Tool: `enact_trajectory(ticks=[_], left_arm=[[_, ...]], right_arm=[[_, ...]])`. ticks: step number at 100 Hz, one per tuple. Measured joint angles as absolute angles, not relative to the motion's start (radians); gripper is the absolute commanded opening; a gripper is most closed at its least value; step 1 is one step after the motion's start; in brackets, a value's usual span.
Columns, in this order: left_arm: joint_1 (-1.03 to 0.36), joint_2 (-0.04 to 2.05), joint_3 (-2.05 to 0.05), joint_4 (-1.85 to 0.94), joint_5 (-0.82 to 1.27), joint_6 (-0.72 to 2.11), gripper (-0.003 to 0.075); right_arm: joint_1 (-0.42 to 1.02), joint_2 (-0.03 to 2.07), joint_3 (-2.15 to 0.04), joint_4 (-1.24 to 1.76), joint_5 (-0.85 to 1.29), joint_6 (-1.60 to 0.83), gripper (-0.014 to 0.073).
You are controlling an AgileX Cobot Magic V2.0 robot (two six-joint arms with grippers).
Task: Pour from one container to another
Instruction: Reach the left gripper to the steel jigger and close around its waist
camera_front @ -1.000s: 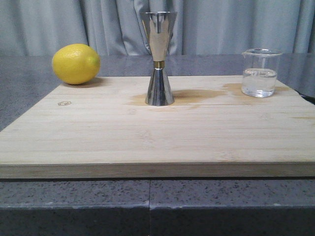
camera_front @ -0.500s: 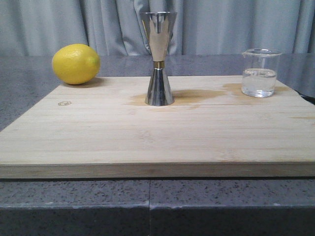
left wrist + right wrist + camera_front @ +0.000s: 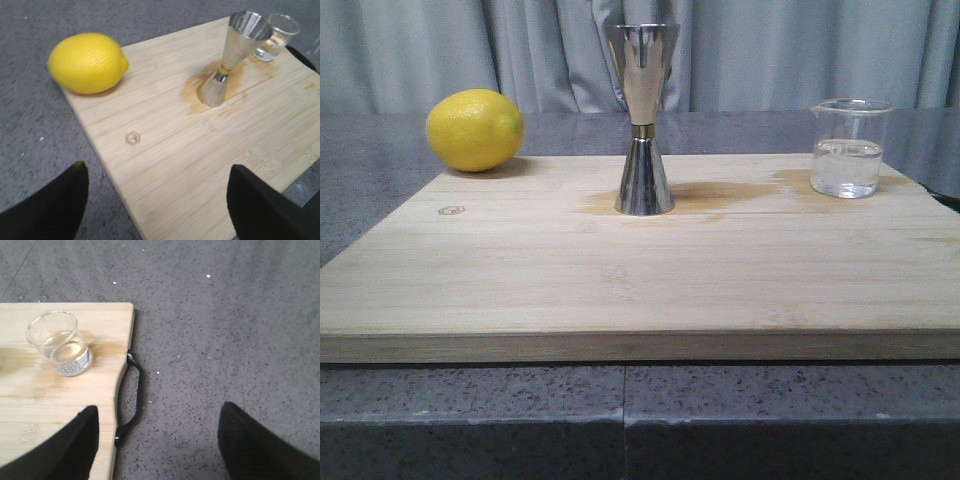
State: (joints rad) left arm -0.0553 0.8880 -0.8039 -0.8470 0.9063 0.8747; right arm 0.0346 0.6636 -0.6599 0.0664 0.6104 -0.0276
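Front view: the tall shiny steel hourglass jigger (image 3: 642, 120) is standing upright mid-board on the pale wooden cutting board (image 3: 640, 290), the small clear glass beaker (image 3: 849, 148) of clear liquid sitting at its far right corner, a yellow lemon (image 3: 475, 130) resting at the far left.

Left wrist view: the left gripper (image 3: 156, 200) is hanging spread wide, empty.

Right wrist view: the right gripper (image 3: 157, 440) is likewise gaping, holding nothing, over grey countertop (image 3: 225, 330).
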Motion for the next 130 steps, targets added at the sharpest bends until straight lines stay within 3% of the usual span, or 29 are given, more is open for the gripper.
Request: enact_trajectory(ticks=[57,90,130], left_arm=[[-0.055,1.204,-0.673,-1.551,0.94,1.77,0.0534],[-0.055,1.404,-0.673,-1.688,1.138,2.044,0.0534],[-0.112,1.531,-0.673,-1.768,1.153,2.271,0.0534]], right_arm=[[0.035,0.703,-0.666,0.089,0.615,-0.028,0.046],[0.035,0.703,-0.666,0.09,0.605,-0.028,0.046],[0.035,0.703,-0.666,0.091,0.595,-0.028,0.046]])
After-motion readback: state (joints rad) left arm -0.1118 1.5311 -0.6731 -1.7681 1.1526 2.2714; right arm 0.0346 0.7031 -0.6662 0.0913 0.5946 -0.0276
